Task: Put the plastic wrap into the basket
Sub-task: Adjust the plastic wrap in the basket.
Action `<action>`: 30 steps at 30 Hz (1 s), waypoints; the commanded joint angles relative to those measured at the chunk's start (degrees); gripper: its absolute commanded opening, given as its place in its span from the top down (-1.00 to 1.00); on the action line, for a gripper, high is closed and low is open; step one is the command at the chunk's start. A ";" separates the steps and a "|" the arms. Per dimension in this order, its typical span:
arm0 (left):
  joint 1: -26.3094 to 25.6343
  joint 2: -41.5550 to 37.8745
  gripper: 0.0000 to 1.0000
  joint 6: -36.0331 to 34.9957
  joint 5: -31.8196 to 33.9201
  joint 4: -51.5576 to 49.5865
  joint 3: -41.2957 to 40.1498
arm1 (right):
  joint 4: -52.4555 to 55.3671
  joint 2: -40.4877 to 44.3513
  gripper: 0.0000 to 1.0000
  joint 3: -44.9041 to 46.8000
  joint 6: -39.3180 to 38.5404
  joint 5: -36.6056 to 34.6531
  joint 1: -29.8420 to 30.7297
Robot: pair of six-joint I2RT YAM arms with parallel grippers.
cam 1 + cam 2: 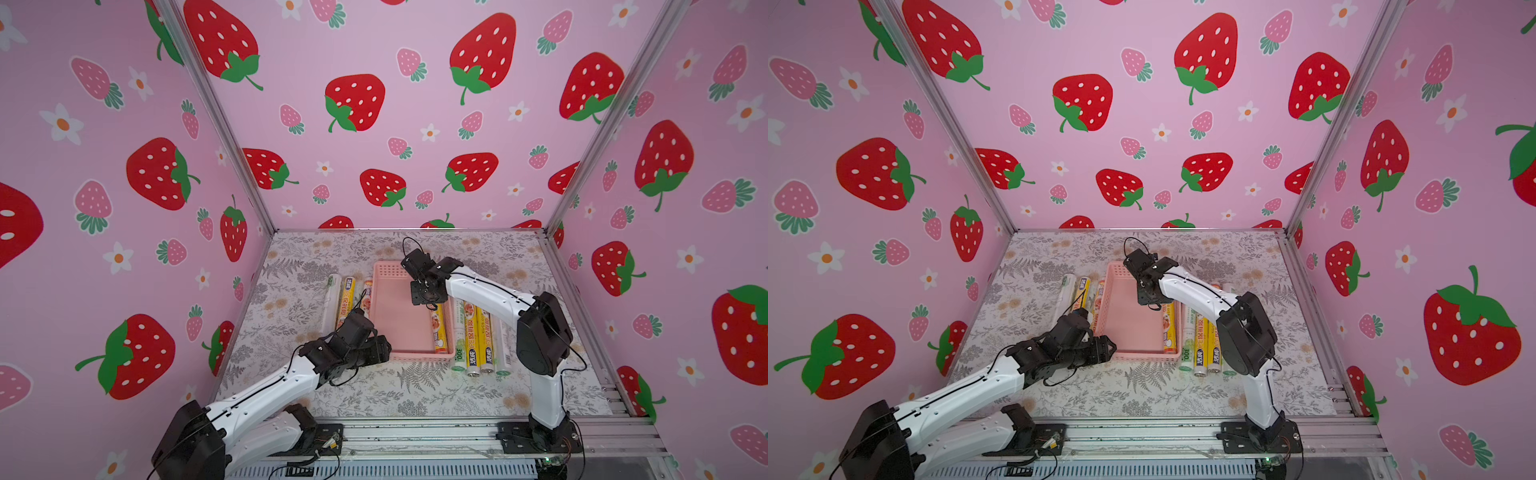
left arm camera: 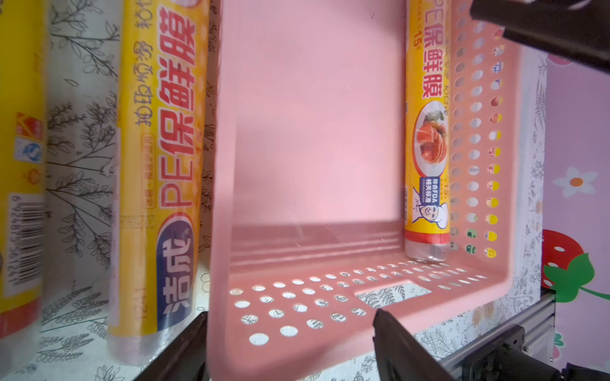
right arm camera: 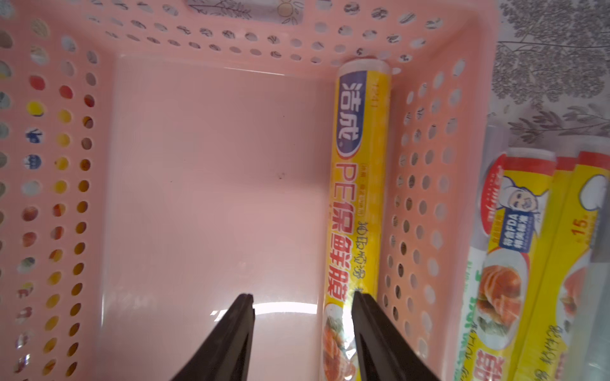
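The pale-pink basket [image 1: 399, 320] [image 1: 1133, 328] lies in the middle of the table. One yellow plastic wrap roll [image 1: 439, 332] [image 3: 359, 198] [image 2: 427, 132] lies inside it along its right wall. My right gripper [image 1: 428, 305] [image 3: 300, 297] hangs open over the far end of that roll. One finger is near the roll's edge, and the other is well apart from it. My left gripper [image 1: 380, 347] [image 2: 290, 315] is open at the basket's near-left corner, its fingers on either side of part of the near wall.
Three rolls lie left of the basket: a white one [image 1: 332, 303] and two yellow ones [image 1: 345, 299] [image 2: 165, 165]. Several more, white-green [image 1: 460, 332] and yellow [image 1: 473, 336], lie tight against its right side. Strawberry-print walls enclose the table; an aluminium rail [image 1: 415, 434] runs along the front.
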State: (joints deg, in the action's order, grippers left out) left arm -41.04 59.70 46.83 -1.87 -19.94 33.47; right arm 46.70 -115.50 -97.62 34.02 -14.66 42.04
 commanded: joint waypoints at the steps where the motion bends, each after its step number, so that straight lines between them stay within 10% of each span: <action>1: -1.37 0.16 -0.61 0.64 4.41 -0.79 3.09 | -1.52 -2.34 0.03 -1.59 -2.65 4.26 -0.31; 18: -1.15 -10.33 -0.94 -2.71 12.12 -21.42 13.97 | 4.36 35.46 -0.28 24.91 4.30 -7.93 -11.85; 30: 1.27 -6.23 -0.95 -6.06 7.67 -20.19 17.75 | -7.71 37.63 -0.28 44.54 1.40 6.45 -28.95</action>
State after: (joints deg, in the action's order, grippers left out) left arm -40.21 53.28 42.57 6.72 -38.98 48.29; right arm 44.45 -77.38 -53.93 37.23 -14.44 14.02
